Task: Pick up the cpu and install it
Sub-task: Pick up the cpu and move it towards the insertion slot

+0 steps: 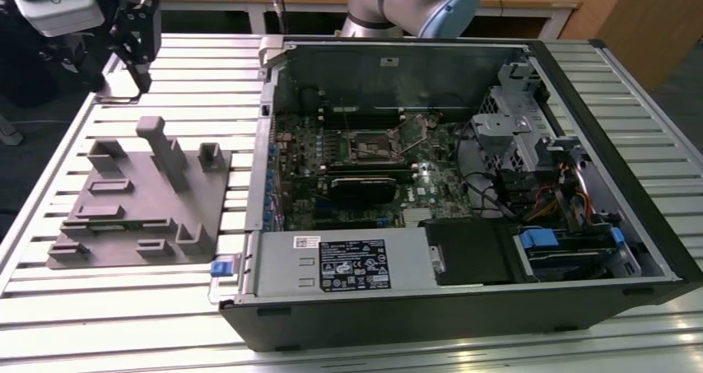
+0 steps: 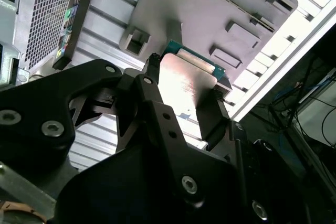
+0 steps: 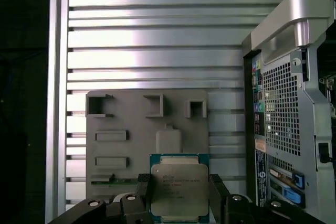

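In both wrist views the cpu (image 3: 178, 195) (image 2: 185, 74), a small square chip with a pale metal top and green edges, sits clamped between my gripper's (image 3: 179, 183) (image 2: 181, 90) two black fingers (image 3: 144, 192). The gripper is shut on it, held in the air above the grey plastic tray (image 3: 126, 124) (image 2: 236, 3). In the exterior view the gripper (image 1: 137, 44) hangs high above the tray at the exterior view's left. The socket frame (image 1: 368, 146) lies inside the open computer case (image 1: 462, 299), on the motherboard.
The case lies on its side on the slatted aluminium table (image 1: 110, 307), to the exterior view's right of the tray. A black heatsink block (image 1: 360, 189) sits below the socket. The tray carries upright posts (image 1: 165, 151). The case's rear grille (image 3: 283, 108) stands close beside the tray.
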`<action>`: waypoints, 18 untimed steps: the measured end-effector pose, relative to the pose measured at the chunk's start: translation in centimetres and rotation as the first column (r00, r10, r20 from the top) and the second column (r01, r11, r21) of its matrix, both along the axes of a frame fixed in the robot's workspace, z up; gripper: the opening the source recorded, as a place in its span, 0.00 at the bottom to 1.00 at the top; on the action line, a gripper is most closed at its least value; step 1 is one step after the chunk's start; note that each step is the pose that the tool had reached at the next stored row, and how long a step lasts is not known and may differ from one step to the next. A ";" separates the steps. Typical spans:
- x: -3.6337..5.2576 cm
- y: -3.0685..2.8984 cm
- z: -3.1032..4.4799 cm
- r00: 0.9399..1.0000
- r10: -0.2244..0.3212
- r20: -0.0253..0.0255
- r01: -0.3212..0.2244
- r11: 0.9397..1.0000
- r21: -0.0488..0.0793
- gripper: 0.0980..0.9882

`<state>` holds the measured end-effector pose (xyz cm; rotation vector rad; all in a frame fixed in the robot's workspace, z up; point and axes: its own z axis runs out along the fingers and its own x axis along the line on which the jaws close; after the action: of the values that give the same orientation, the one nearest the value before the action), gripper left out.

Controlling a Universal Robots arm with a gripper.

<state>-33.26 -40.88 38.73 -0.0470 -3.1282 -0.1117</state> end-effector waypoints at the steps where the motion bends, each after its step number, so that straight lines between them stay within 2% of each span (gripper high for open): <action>1: 0.16 0.00 0.00 1.000 0.000 0.000 0.000 1.000 0.000 0.49; 18: 2.72 0.00 0.00 1.000 0.000 0.000 0.000 1.000 0.000 0.49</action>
<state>-30.53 -40.88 38.73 -0.0470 -3.1280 -0.1117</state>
